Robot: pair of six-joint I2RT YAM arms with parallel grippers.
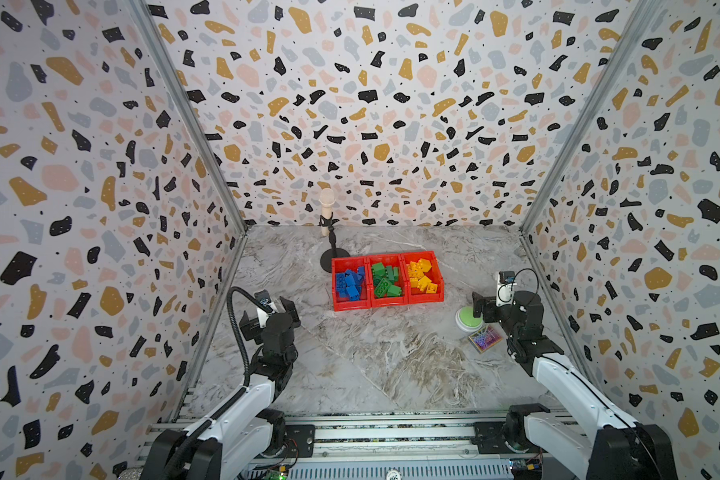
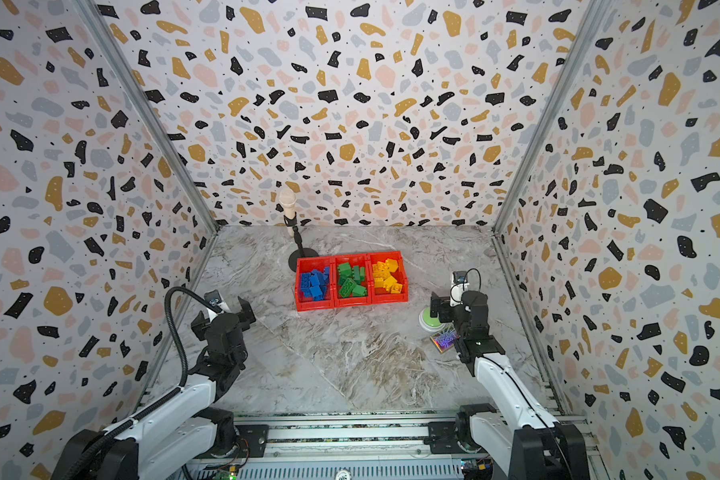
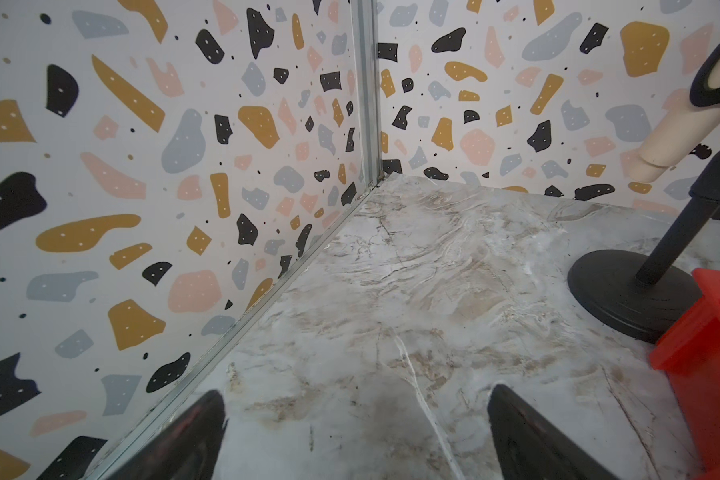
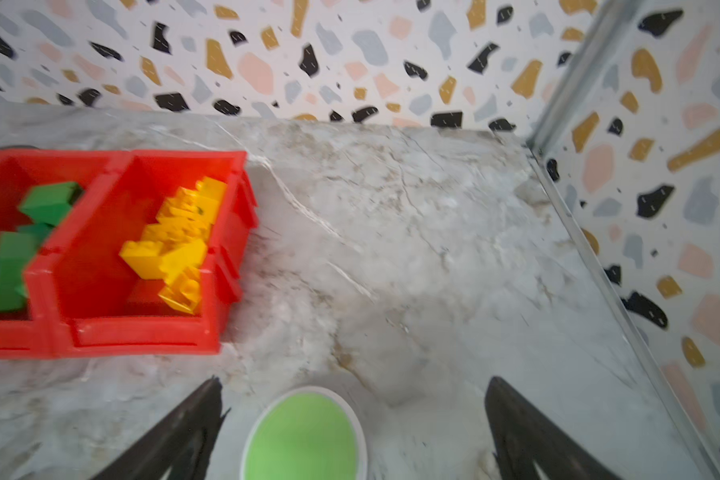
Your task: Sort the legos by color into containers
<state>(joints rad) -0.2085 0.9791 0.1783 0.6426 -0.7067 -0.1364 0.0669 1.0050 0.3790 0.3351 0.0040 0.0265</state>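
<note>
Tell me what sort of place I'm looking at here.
Probably a robot lab booth: left arm and right arm on a metal rail, patterned walls boxing in a marble-look tabletop, red containers of colour-sorted legos.

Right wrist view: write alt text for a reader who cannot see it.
Two red bins sit on a marble table, the end one holding yellow bricks, its neighbour green bricks. Nearer the camera, a green-topped button shows between the fingers of the open right hand; speckled walls stand behind.
</note>
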